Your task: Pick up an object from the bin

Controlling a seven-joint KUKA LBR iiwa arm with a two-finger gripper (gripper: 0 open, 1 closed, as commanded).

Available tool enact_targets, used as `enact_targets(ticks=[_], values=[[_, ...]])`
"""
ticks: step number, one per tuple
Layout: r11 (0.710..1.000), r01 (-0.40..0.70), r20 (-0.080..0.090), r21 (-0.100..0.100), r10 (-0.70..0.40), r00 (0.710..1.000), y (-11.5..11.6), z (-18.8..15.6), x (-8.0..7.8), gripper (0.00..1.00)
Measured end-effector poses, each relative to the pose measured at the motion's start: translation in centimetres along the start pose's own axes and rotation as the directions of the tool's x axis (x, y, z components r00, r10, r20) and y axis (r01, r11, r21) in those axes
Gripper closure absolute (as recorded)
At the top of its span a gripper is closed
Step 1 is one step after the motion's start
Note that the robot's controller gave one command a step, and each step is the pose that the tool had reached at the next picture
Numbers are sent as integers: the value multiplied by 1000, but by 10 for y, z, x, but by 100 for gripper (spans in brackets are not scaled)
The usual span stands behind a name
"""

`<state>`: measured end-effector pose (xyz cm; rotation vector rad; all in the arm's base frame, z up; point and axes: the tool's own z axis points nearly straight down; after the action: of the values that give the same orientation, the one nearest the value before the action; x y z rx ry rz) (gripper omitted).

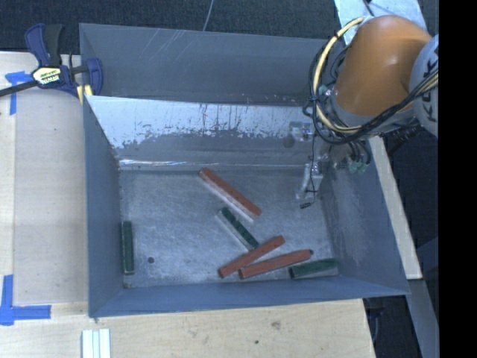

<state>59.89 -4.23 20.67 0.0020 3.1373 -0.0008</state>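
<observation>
My gripper (308,192) hangs at the right side of the bin, its thin fingers pointing down just above the floor, with nothing seen between them. To its left lies a reddish-brown stick (229,192), slanting down to the right. Below that rests a dark green stick (238,229). Near the front wall two reddish-brown sticks (262,258) lie side by side, and a short dark green stick (313,269) lies at their right end, below the gripper.
Another dark green stick (127,246) lies upright along the left wall. The arm with its orange cover and cables hangs over the bin's right back corner.
</observation>
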Motion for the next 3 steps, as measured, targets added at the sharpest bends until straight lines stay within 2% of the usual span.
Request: enact_targets(ticks=[1,2,3], values=[[993,120,-7,-2,-120,993,0,93,73,0],[980,200,-1,0,-200,980,-12,77,71,0],[996,86,-2,-1,-86,996,-61,87,107,0]])
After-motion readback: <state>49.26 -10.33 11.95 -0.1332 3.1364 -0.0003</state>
